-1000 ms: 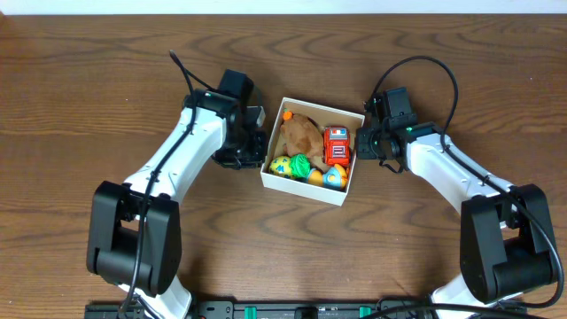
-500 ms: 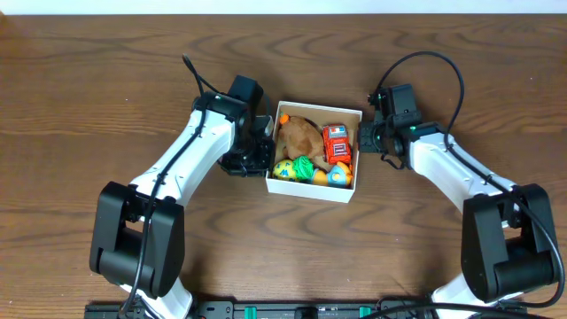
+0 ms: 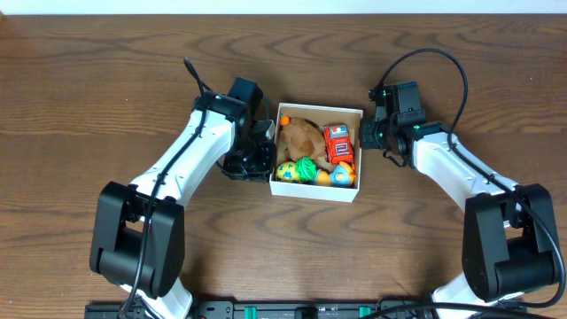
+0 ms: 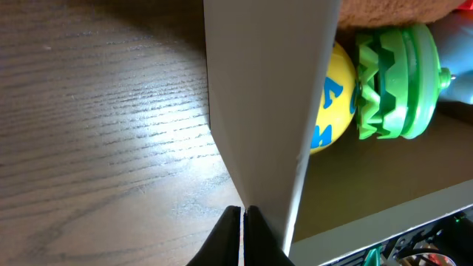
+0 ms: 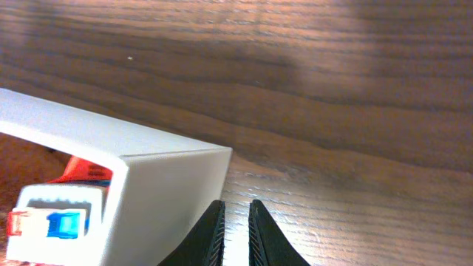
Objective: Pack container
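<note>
The container [image 3: 315, 190], a small white box with low walls, sits mid-table and holds a brown plush [image 3: 301, 136], a red toy [image 3: 336, 143], a yellow ball [image 3: 285, 170], a green toy [image 3: 306, 167] and an orange-blue toy [image 3: 337, 175]. My left gripper [image 3: 262, 156] is shut and empty, pressed against the box's left wall [image 4: 266, 111]; its tips [image 4: 244, 214] are well above the table. My right gripper [image 3: 366, 137] is slightly open and empty, just outside the box's right wall [image 5: 162, 185], with its tips [image 5: 235, 210] over bare table.
Brown wooden table [image 3: 106, 80] all around the box. A black cable [image 3: 434, 62] loops above the right arm. The yellow ball [image 4: 332, 111] and green toy [image 4: 392, 89] lie just behind the wall in the left wrist view.
The left gripper has moved right against the box. The box has slid right and turned squarer to the table. The right gripper has moved slightly toward the far side of the table.
</note>
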Motion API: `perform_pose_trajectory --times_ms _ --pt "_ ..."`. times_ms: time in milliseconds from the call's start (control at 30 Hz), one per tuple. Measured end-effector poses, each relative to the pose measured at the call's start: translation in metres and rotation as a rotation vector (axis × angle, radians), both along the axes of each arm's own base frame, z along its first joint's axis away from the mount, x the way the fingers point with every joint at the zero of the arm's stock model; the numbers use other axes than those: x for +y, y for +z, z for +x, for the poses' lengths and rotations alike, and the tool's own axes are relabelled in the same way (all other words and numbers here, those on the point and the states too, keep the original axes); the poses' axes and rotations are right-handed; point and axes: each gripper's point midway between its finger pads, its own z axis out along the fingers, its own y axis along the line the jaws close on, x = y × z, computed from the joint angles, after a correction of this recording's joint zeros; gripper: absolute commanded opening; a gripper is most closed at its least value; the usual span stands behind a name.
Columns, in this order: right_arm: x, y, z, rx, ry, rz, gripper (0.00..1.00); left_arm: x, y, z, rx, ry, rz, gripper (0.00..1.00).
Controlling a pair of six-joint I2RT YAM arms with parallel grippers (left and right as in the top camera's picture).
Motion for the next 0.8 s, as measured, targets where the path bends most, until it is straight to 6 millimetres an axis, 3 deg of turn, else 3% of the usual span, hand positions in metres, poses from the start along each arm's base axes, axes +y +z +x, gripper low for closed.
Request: perform_pose_trajectory --times_ms 667,800 --pt "0.0073 0.0068 0.0074 -0.049 0.056 0.018 0.14 -0.0055 0.0018 -0.0094 0.032 -0.014 -0.013 0.06" --pt "0.0063 0.0068 0.0077 -0.052 0.059 0.012 0.2 -0.0056 0.0018 -0.0093 0.031 -0.015 -0.013 0.06"
